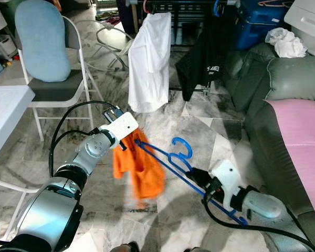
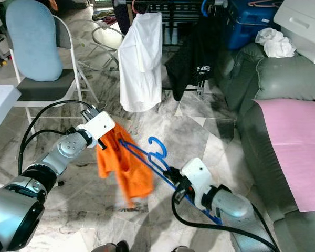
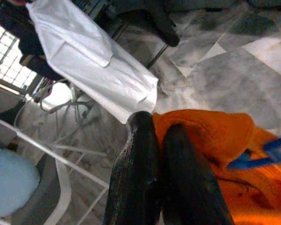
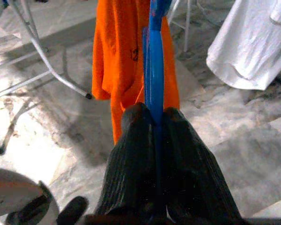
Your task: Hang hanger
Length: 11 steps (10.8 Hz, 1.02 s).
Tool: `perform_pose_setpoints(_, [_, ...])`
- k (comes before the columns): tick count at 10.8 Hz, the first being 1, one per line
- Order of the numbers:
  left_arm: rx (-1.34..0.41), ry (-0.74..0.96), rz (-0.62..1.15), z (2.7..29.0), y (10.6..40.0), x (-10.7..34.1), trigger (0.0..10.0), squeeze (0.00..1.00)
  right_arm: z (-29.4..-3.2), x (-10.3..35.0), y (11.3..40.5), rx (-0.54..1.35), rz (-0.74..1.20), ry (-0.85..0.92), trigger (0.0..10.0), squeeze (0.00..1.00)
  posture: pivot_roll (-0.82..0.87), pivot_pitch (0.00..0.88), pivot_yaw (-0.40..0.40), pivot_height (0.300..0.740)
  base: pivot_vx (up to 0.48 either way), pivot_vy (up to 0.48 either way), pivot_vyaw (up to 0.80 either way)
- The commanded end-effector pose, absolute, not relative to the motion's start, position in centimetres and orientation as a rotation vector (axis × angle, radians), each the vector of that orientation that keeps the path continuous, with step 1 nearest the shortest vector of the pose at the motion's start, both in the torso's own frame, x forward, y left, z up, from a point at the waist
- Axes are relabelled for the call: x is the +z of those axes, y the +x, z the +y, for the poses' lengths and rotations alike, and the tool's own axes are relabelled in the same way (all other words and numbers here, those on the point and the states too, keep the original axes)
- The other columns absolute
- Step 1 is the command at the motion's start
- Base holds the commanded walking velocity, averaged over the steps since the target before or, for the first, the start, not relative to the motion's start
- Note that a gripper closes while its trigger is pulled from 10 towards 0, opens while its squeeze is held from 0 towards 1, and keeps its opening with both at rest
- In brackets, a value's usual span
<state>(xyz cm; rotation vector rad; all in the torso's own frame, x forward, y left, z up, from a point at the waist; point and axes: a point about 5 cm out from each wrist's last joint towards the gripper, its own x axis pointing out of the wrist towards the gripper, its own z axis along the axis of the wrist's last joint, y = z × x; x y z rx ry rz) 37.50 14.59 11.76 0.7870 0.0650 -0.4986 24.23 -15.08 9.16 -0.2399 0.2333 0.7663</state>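
A blue plastic hanger (image 1: pixel 170 160) is held low over the marble floor, hook up, with an orange shirt (image 1: pixel 142 170) draped on its left end. My right gripper (image 4: pixel 152 119) is shut on the hanger's upper right arm, near the hook. My left gripper (image 3: pixel 157 133) is shut on the orange shirt's collar (image 3: pixel 196 129) at the hanger's upper left end (image 1: pixel 131 137). Behind, a clothes rack (image 1: pixel 199 4) carries a white shirt (image 1: pixel 149 60) and a black shirt (image 1: pixel 199 63).
A folding chair (image 1: pixel 55 86) with a light blue cushion stands at the left, beside a white table edge (image 1: pixel 5 110). A grey sofa (image 1: pixel 289 126) with a pink cloth (image 1: pixel 304 142) fills the right. A blue bin (image 1: pixel 262 23) sits behind it.
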Motion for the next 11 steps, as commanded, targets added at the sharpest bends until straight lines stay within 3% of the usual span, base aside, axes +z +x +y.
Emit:
perform_pose_setpoints(1, [-0.496, 0.776, 0.046, 14.8, 37.6, 12.1, 10.0, 0.0, -15.4, 9.4, 24.5, 0.749, 0.218, -0.256, 10.0, 0.0, -0.18, 0.129, 0.069, 0.74, 0.0, 0.0, 0.0])
perform_pose_setpoints(6, [-0.568, 0.779, 0.029, 14.4, 37.2, 12.1, 10.0, 0.0, -16.8, 8.9, 24.7, 0.681, 0.224, -0.293, 10.0, 0.0, -0.2, 0.13, 0.07, 0.74, 0.0, 0.0, 0.0])
perform_pose_setpoints(8, [-0.79, 0.765, -0.063, 12.0, 35.8, 11.7, 10.0, 0.0, -16.6, 8.6, 25.3, 0.661, 0.218, -0.297, 10.0, 0.0, -0.19, 0.131, 0.07, 0.74, 0.0, 0.0, 0.0])
perform_pose_setpoints(11, [-0.907, 0.731, -0.147, 10.5, 34.7, 11.9, 10.0, 0.0, -16.3, 8.4, 26.0, 0.662, 0.208, -0.314, 10.0, 0.0, -0.19, 0.131, 0.066, 0.74, 0.0, 0.0, 0.0])
